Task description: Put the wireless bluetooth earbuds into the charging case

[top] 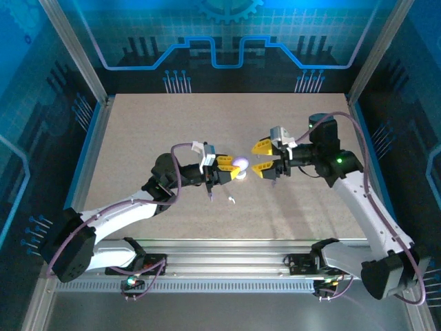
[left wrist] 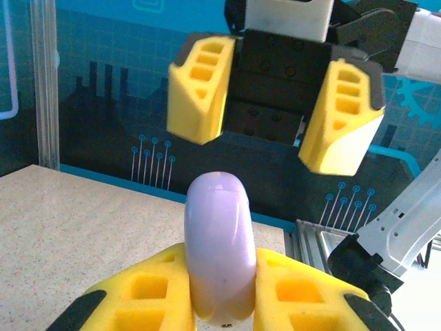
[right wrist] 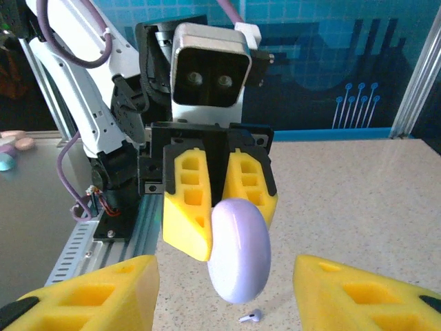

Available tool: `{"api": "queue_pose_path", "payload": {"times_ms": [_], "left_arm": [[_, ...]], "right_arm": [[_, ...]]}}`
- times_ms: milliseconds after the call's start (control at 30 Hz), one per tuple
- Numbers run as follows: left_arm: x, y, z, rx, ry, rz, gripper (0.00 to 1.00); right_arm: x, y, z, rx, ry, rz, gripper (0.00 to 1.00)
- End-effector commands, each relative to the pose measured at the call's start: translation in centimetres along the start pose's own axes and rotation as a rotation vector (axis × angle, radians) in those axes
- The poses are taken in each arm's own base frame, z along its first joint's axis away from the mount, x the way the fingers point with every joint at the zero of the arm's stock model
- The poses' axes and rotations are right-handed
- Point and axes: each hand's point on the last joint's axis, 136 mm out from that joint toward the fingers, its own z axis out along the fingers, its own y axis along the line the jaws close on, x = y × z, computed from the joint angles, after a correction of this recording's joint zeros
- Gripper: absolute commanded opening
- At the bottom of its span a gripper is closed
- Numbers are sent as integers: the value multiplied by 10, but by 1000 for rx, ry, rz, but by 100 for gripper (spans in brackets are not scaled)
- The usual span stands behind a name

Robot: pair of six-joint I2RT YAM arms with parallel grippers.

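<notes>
A lavender pebble-shaped charging case [top: 239, 165] with its lid closed hangs above the table's middle. My left gripper [top: 233, 169] is shut on it. The left wrist view shows the case [left wrist: 219, 248] standing on edge between the yellow fingers [left wrist: 145, 296]. My right gripper [top: 260, 158] faces it from the right, open and apart from it, with nothing between its fingers [left wrist: 200, 86]. From the right wrist, the case [right wrist: 240, 252] floats in front of my open right gripper [right wrist: 224, 293]. One tiny pale earbud [right wrist: 251, 316] lies on the table beneath the case, and the earbud [top: 232, 200] shows from above.
The speckled beige table [top: 138, 138] has free room all around the grippers. An aluminium rail [top: 227, 265] runs along the near edge. Several pastel pebble-like cases [right wrist: 12, 146] lie on a grey surface beyond the table's side. Frame posts [top: 76, 52] stand at the corners.
</notes>
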Motion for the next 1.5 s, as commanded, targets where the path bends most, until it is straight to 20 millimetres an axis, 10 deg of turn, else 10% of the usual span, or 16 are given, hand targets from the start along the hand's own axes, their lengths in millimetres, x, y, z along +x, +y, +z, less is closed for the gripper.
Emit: {"api": "queue_pose_path", "payload": {"times_ms": [0, 633, 1000, 1267, 1467], "left_arm": [[-18, -11, -1, 34, -37, 60, 13], [-23, -14, -1, 45, -48, 66, 13], [-25, -15, -1, 47, -49, 71, 14], [-8, -11, -5, 2, 86, 118, 57], [16, -11, -22, -27, 328, 256, 65]], "right_arm": [[6, 3, -4, 13, 16, 9, 55], [11, 3, 29, -113, 68, 17, 48], [11, 6, 32, -162, 81, 20, 19], [19, 4, 24, -62, 200, -23, 16], [42, 6, 19, 65, 401, -204, 14]]}}
